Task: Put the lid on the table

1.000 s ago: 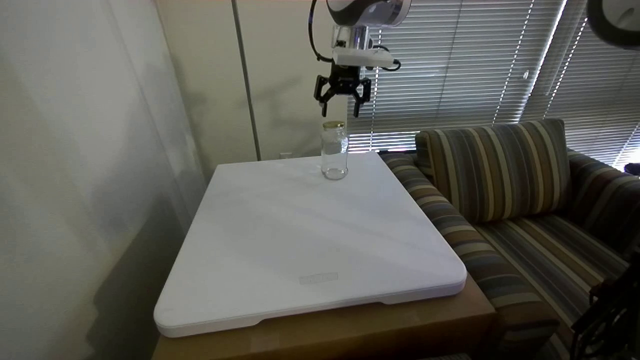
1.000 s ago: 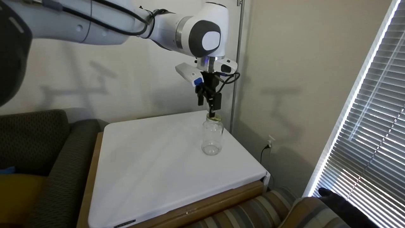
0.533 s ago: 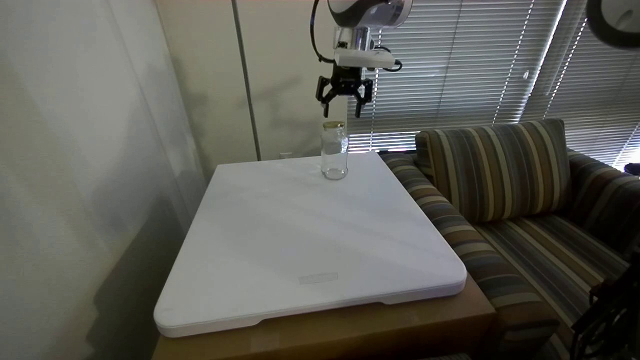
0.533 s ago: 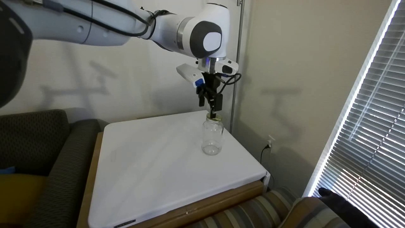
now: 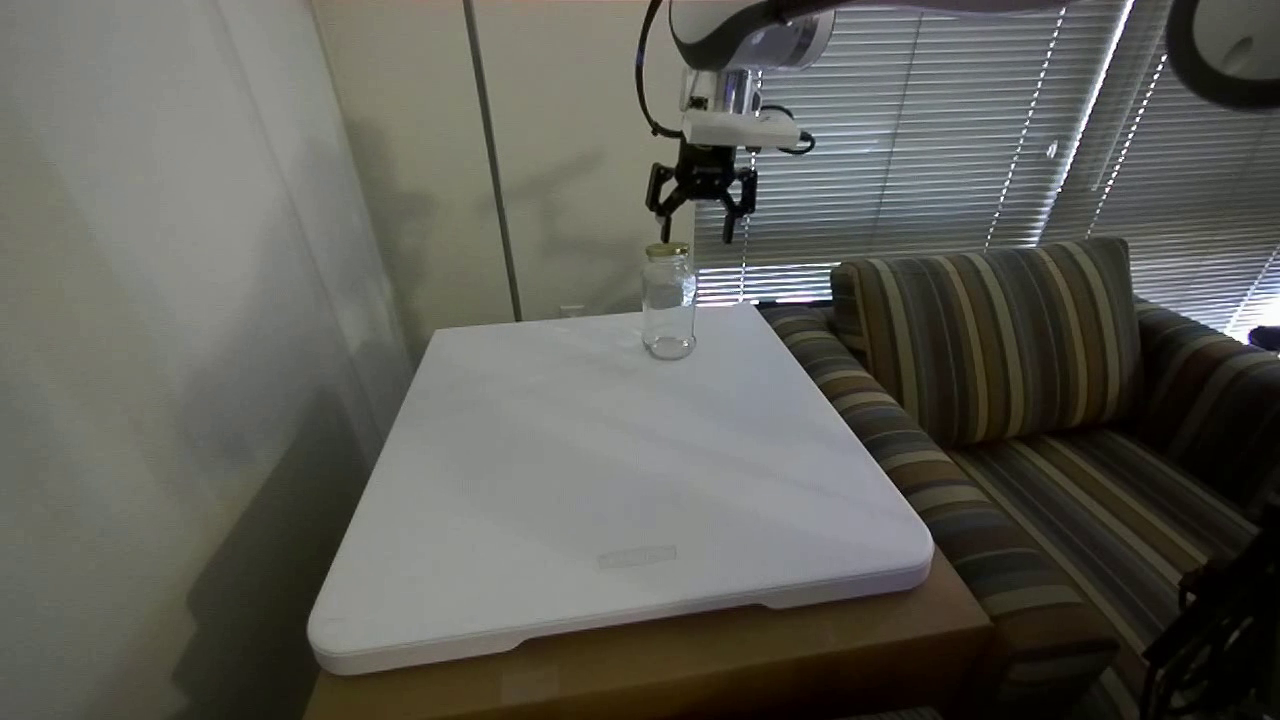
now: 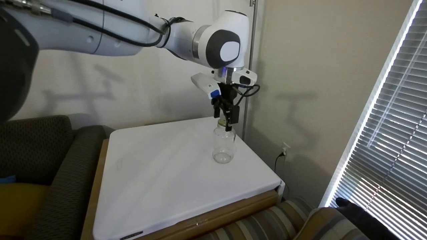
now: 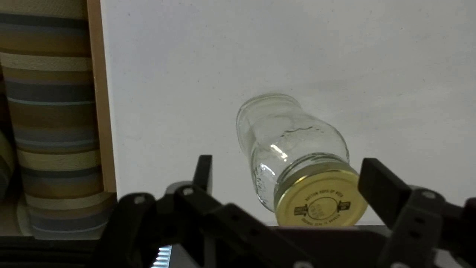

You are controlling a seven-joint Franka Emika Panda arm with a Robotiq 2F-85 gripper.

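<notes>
The lid is a round gold-yellow cap. It sits on the mouth of a tall clear glass jar, also visible in an exterior view. In the wrist view the lid faces the camera, nearer the right finger, its lower edge cut off by the gripper body. The jar stands upright on the white top of the table, near one end. My gripper is open and empty, just above the lid and offset to one side. In the wrist view the fingers appear on either side of the lid; contact is not clear.
A striped sofa stands along one side of the table. A dark green sofa stands at another side. Walls and window blinds are close behind the table. A vertical metal pole stands by the wall near the jar.
The gripper has moved slightly down and to the right in both exterior views and stays open. Its tips are nearer lid height. The jar and lid have not moved.
</notes>
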